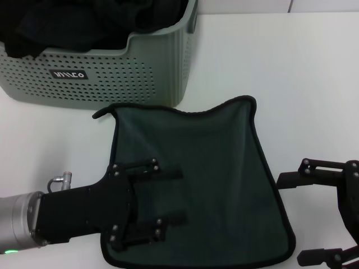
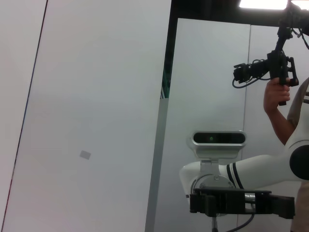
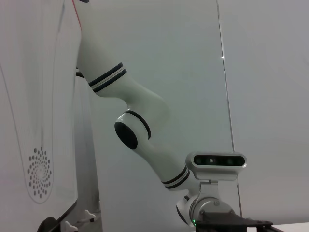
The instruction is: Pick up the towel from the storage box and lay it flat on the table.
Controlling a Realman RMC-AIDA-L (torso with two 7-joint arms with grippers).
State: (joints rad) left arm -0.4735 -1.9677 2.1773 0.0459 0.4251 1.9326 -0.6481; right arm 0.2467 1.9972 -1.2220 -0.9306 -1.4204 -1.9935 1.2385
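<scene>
The left gripper [image 1: 168, 199] reaches to the right with fingers spread (right gripper [image 1: 305, 216] likewise parted, low at the side).

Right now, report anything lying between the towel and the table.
Nothing visible does. The towel lies spread green side up on the table, in front of the storage box. The left claw is open over it.

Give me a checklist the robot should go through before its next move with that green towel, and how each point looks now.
1. Towel out of the storage box: ok, it lies on the table.
2. Towel flat: not ok, the far edge is wavy and one corner curls.
3. Left gripper open: ok, fingers spread over the towel.
4. Right gripper off the cloth: ok, beside the towel's right edge.
5. Towel touching the box: cannot tell.
</scene>
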